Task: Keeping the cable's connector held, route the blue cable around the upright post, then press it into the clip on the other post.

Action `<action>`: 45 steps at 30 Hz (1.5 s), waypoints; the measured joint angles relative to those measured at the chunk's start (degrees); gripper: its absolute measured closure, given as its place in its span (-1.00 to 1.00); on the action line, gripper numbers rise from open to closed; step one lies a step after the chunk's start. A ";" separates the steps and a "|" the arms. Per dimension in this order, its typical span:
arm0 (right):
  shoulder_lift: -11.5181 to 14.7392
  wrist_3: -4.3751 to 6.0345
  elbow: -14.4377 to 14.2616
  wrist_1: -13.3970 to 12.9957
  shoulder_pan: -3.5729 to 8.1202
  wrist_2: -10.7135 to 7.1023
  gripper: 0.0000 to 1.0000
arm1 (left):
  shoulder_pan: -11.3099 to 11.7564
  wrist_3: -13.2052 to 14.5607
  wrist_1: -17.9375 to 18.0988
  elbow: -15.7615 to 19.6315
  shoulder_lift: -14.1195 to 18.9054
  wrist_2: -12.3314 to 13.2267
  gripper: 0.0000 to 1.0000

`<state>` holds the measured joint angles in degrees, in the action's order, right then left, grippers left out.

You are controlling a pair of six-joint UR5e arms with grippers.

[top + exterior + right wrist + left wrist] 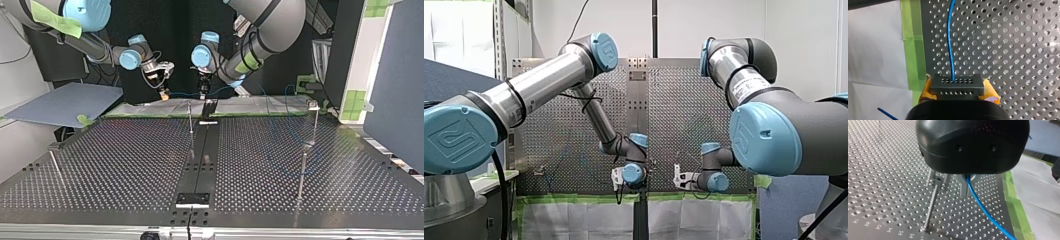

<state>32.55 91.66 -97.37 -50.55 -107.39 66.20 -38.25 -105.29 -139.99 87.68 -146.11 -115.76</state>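
UR logo on blue joint cap [454,140]; arm label [744,89] unreadable

White wall [799,35] beyond the perforated table [674,110], dark blue partition panel [395,85] alongside.

This is a robotics lab, set up as a test cell. Two industrial arms with grey tubes and light-blue joint caps, my left arm [544,80] and my right arm [774,125], stand at a dark perforated metal tabletop [125,165]. Its grid of holes carries thin metal posts [313,125] and a black rail [202,150] down the middle. Green tape [574,198] fixes white sheeting [579,220] along the tabletop's edge. Blue-grey partition panels [395,85] stand at the sides, and a plain white wall [684,25] stands behind.
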 joint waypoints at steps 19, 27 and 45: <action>6.36 0.37 0.01 1.63 0.36 -0.81 1.00 | -0.17 1.16 0.17 0.01 0.45 0.42 0.97; 6.35 2.45 0.02 0.83 -0.02 0.22 1.00 | 0.23 2.05 1.07 0.01 0.45 2.18 0.97; 5.48 4.63 -0.13 0.08 0.58 0.61 1.00 | 1.76 1.05 1.73 0.01 0.30 4.36 0.97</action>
<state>38.03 96.28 -97.51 -50.47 -106.81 66.80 -36.49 -104.25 -138.26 87.69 -145.81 -111.39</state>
